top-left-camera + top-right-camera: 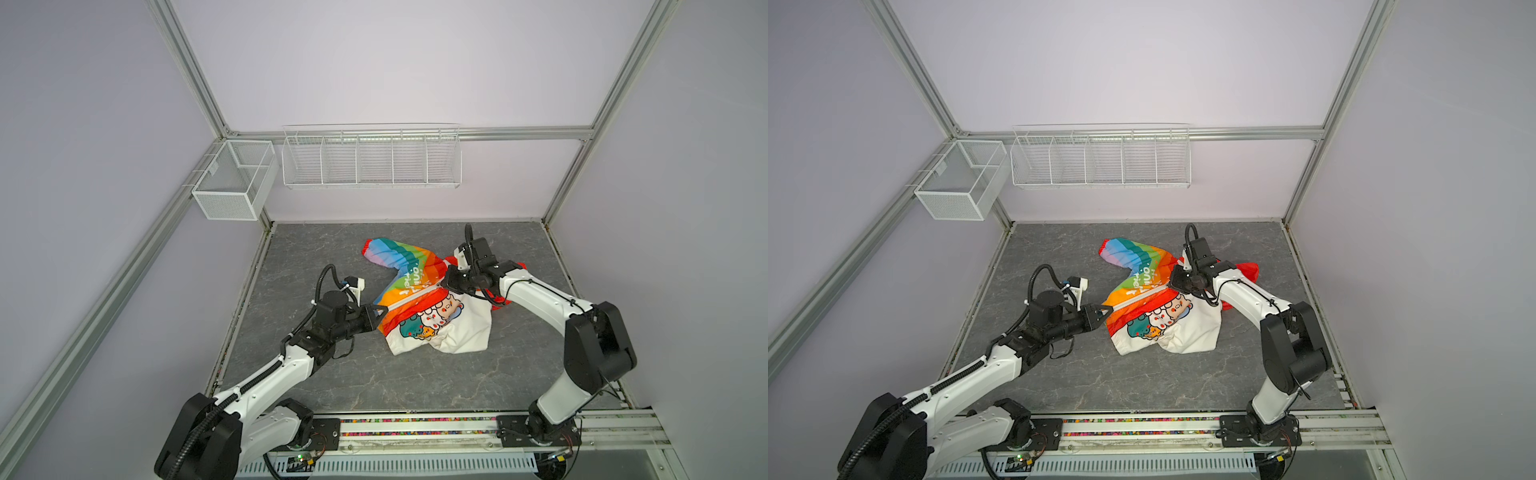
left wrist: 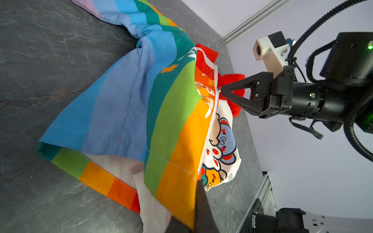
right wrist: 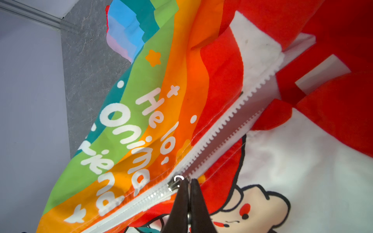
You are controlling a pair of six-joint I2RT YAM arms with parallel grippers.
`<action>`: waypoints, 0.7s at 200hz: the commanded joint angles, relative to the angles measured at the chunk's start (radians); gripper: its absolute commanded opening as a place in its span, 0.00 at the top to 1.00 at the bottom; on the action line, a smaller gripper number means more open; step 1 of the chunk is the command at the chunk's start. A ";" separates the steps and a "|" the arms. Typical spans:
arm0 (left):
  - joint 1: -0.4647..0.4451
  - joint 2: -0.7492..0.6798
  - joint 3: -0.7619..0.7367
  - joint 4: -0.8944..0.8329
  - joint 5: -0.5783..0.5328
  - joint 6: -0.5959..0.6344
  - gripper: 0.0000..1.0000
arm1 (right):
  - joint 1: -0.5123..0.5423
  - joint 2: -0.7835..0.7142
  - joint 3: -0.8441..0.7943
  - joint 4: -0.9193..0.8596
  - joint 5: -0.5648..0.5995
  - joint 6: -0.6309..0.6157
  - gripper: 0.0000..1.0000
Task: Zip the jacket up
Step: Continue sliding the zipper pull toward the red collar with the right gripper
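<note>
jacket (image 1: 432, 305): spread on the grey table (image 1: 374, 382) between the two arms, red hood (image 3: 343, 111) toward the right one.
left gripper (image 1: 383, 309): fingers clamped on the bottom hem (image 2: 173, 201) by the zipper's foot, probably anchoring the cloth against the pull.
right gripper (image 3: 187, 181): fingers pressed together on the zipper pull (image 3: 175, 183), set to draw it toward the hood.
teeth (image 3: 232, 113): joined behind the fingertips, parted ahead of them (only a short stretch remains).
</note>
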 commanded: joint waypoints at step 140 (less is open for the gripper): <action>0.008 -0.032 -0.014 -0.010 -0.020 0.014 1.00 | -0.071 0.027 0.057 -0.038 0.028 -0.042 0.93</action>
